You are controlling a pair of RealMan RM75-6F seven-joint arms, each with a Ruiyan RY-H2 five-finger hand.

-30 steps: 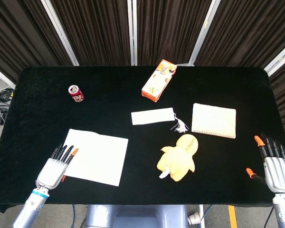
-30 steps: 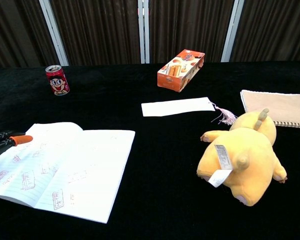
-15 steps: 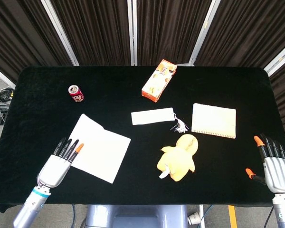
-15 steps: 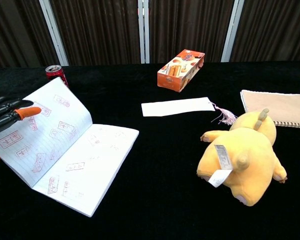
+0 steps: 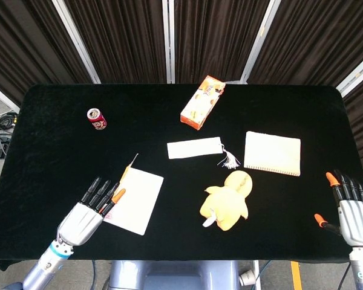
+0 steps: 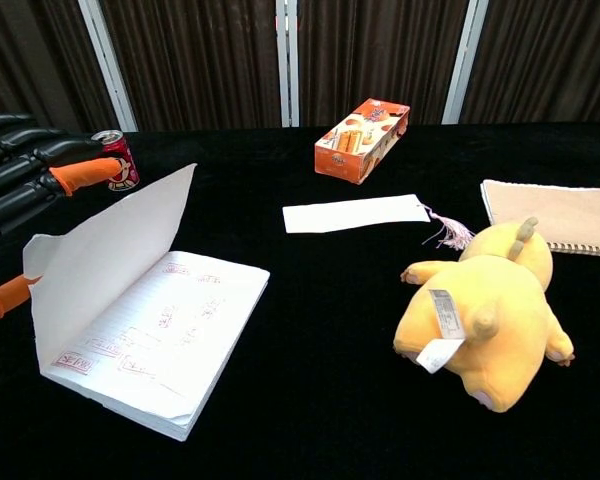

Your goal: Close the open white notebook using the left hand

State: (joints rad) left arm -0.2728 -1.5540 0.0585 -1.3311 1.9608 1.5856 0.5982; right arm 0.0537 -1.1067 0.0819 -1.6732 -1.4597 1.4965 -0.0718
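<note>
The white notebook [image 5: 135,193] lies at the front left of the black table [image 5: 54,157]. Its left cover [image 6: 110,250] stands raised and leans to the right over the lined right-hand pages [image 6: 165,335]. My left hand [image 5: 89,212] is just left of it, its extended fingers [image 6: 40,182] behind the raised cover and its thumb low at the cover's bottom corner; it grips nothing. My right hand [image 5: 352,208] hovers near the table's right front edge, fingers extended, holding nothing. The chest view does not show the right hand.
A yellow plush toy [image 5: 227,200] lies right of the notebook. Behind it are a white bookmark with a tassel [image 5: 195,148] and a beige spiral notebook [image 5: 272,153]. An orange box [image 5: 202,103] and a red can [image 5: 97,118] stand further back.
The left hand has swung up and to the right, lifting the notebook's left cover from flat on the table to nearly upright and leaning over the right pages. The right hand has barely moved.
</note>
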